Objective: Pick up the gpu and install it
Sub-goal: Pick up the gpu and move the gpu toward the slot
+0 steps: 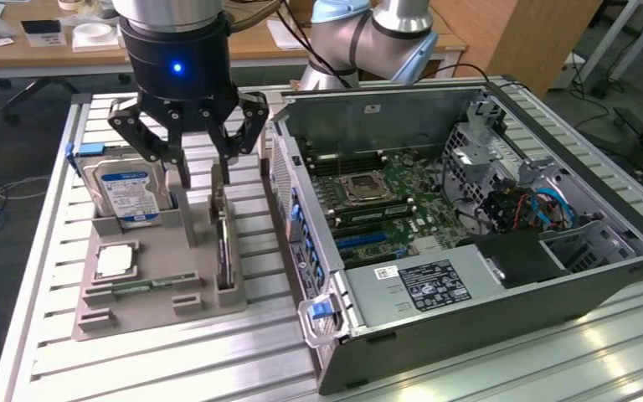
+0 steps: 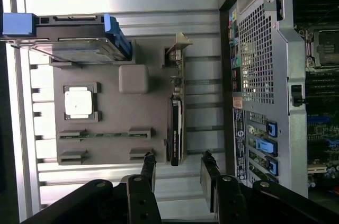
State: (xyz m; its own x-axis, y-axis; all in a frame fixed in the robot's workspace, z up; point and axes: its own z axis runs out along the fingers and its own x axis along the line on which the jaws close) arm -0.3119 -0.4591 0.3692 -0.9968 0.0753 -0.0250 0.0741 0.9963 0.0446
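The gpu (image 1: 224,251) stands on edge in a slot of the grey holder tray (image 1: 154,310), its green board and black cooler seen edge-on. In the wrist view the gpu (image 2: 176,128) runs away from the fingers, with its silver bracket at the far end. My gripper (image 1: 204,177) hangs just above the card's near end, open, with nothing between its fingers. In the wrist view my gripper (image 2: 178,167) has one black finger on each side of the card's line. The fingers do not touch the card.
The tray (image 2: 106,113) also holds a hard drive (image 1: 130,191), a square processor chip (image 1: 115,260) and a thin memory stick (image 1: 143,286). The open computer case (image 1: 501,335) lies to the exterior view's right, its motherboard (image 1: 388,193) exposed. Everything rests on a slatted aluminium table (image 1: 187,360).
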